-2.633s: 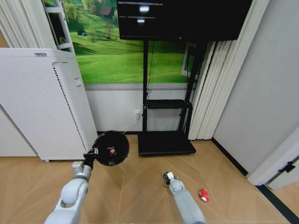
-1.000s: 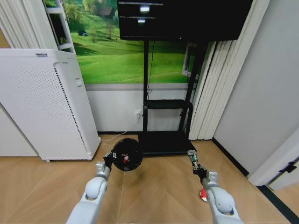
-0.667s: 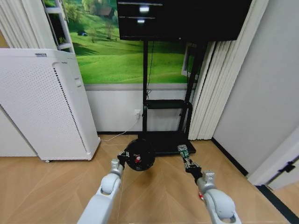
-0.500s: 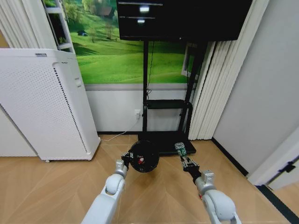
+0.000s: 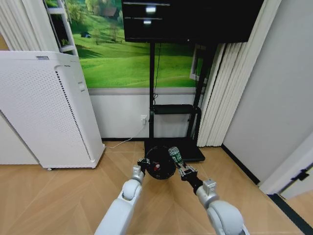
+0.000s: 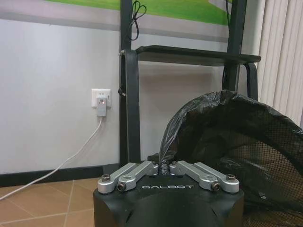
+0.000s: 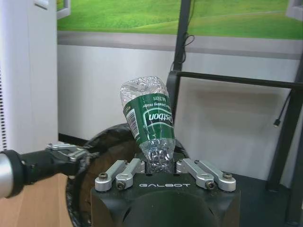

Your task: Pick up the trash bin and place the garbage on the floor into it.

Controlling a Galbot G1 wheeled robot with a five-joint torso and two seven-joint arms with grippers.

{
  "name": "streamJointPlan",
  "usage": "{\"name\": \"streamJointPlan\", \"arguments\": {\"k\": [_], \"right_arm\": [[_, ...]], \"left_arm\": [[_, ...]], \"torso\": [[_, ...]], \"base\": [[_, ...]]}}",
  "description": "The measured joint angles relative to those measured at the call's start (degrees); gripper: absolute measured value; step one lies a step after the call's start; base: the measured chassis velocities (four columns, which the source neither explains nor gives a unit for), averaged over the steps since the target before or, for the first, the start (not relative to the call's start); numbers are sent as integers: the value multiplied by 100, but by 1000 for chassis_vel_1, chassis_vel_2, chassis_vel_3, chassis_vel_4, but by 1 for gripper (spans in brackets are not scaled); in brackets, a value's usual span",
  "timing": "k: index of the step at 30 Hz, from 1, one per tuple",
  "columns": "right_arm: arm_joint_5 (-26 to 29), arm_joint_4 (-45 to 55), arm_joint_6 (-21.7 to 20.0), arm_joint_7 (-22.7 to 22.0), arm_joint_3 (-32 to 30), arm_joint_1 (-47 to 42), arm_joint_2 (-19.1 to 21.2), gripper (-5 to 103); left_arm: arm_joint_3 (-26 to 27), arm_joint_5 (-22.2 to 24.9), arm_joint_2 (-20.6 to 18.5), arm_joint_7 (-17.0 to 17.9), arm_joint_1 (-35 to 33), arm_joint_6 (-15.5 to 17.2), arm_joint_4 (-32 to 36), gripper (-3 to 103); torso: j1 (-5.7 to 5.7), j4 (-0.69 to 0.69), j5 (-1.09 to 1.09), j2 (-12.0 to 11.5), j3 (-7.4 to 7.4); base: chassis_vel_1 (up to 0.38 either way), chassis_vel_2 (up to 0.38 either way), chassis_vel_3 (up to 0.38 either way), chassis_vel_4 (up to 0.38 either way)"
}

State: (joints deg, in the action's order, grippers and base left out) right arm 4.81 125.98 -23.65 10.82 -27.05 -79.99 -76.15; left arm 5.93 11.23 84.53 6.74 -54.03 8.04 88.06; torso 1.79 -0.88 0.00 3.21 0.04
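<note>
The trash bin (image 5: 159, 170) is a black mesh bin with a black liner, held off the floor and tipped so its mouth faces me. My left gripper (image 5: 144, 163) is shut on its rim, and the left wrist view shows the fingers (image 6: 137, 169) pinching the liner edge beside the bin wall (image 6: 236, 142). A red-and-white bit of garbage (image 5: 157, 167) lies inside. My right gripper (image 5: 183, 170) is shut on a crumpled green-labelled bottle (image 5: 174, 155), held tilted right beside the bin's rim. In the right wrist view the bottle (image 7: 149, 120) is in front of the bin (image 7: 106, 142).
A black TV stand with a flat base (image 5: 193, 154) and a shelf (image 5: 173, 109) stands just behind the bin. A tall white appliance (image 5: 46, 112) is at the left, curtains (image 5: 220, 93) at the right. A white cable runs from a wall socket (image 6: 101, 102).
Both arms have swung toward the middle: the bin has moved right and the bottle left, so the bottle now sits at the bin's rim.
</note>
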Motion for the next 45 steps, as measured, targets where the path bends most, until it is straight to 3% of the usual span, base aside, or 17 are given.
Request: {"name": "streamJointPlan", "arguments": {"k": [11, 15, 22, 26, 35, 45], "right_arm": [[-139, -159, -2, -135, 854, 149, -18, 24], [-121, -402, 4, -450, 1139, 260, -25, 21], [-56, -1050, 65, -875, 1275, 649, -176, 46], [-51, -1173, 104, -897, 1225, 686, -217, 57], [-58, -1167, 144, -943, 932, 662, -220, 95], [506, -262, -207, -1468, 108, 477, -61, 100]], "left_arm": [[-163, -313, 288, 44, -151, -5, -60, 4], [-191, -439, 400, 43, -200, -12, -82, 4], [-280, -507, 431, 39, -372, -13, 53, 4], [-294, -502, 371, 35, -406, -1, 96, 4], [-294, -438, 237, 30, -409, 3, 228, 4], [-2, -268, -238, 54, -577, 100, 639, 4]], "torso": [[0, -2, 0, -1, 0], [0, -1, 0, -1, 0], [0, -1, 0, -1, 0], [0, -1, 0, -2, 0], [0, -2, 0, -2, 0], [0, -2, -2, -1, 0]], "base": [[0, 0, 0, 0], [0, 0, 0, 0], [0, 0, 0, 0], [0, 0, 0, 0], [0, 0, 0, 0], [0, 0, 0, 0]]}}
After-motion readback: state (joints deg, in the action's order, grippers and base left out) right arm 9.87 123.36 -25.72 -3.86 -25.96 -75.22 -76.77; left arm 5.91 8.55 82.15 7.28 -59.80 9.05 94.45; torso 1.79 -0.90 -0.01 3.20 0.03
